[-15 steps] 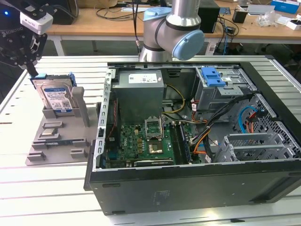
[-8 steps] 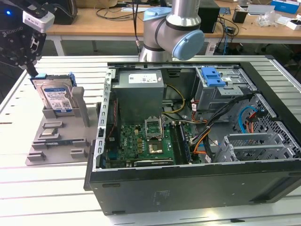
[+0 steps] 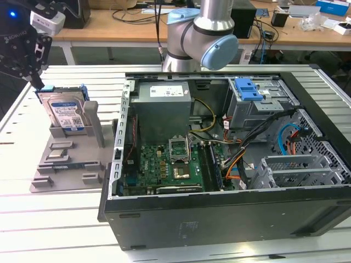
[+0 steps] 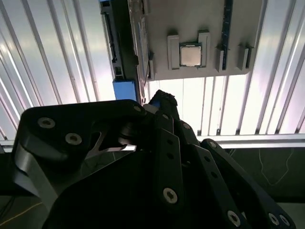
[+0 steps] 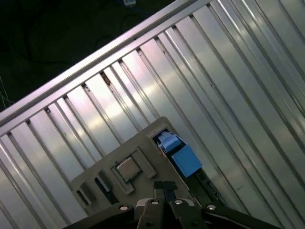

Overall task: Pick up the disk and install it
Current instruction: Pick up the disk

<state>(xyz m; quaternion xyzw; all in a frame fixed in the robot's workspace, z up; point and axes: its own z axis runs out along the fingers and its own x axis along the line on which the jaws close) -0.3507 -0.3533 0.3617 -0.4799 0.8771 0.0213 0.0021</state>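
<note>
I see the jaws together and empty, just above the disk (image 3: 64, 112), which stands upright in a grey holder (image 3: 64, 160).

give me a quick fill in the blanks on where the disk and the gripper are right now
1. The disk stands upright in a ___ holder.
2. The gripper is close to the disk's ___ edge.
3. In the exterior view, the computer case lies on the holder's ___.
Missing words: grey; top; right.
</note>
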